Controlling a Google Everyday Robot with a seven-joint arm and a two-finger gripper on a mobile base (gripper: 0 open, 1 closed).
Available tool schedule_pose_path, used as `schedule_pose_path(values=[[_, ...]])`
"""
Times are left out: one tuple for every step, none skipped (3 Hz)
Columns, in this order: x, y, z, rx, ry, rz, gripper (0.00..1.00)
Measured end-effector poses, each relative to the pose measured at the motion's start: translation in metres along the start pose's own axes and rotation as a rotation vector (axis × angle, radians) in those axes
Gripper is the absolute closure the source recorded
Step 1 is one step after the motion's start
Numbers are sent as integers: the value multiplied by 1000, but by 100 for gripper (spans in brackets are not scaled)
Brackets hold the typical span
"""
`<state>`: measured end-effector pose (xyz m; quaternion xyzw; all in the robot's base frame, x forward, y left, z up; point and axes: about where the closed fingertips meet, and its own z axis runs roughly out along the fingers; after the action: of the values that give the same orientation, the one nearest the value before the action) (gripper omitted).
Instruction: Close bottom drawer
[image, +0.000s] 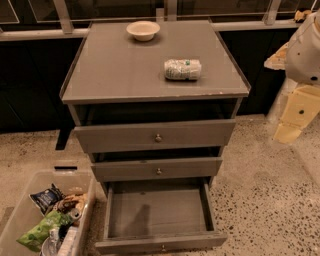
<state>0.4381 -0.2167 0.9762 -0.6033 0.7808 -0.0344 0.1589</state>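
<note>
The bottom drawer (161, 242) of the grey cabinet is pulled far out toward me. Its inside is bare, and its slim front panel with a small round knob (163, 247) lies at the lower edge of the view. My gripper (286, 133) hangs at the far right on the white and cream arm (305, 50). It is above the floor, well to the right of the cabinet, well above the height of the top drawer, and touches nothing.
The mid-sized drawer (157, 169) and the tall top drawer (155, 136) each stand slightly out. A cream bowl (143, 30) and a white-green packet (182, 69) lie on the cabinet top (115, 70). A clear bin (20, 210) of snack bags stands on the floor at lower left. Speckled floor lies to the right.
</note>
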Motion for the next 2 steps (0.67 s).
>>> schedule_pose_path(values=[[10,-4,-3,9,-10,15,0],[64,-10,2,28,-53,84,0]])
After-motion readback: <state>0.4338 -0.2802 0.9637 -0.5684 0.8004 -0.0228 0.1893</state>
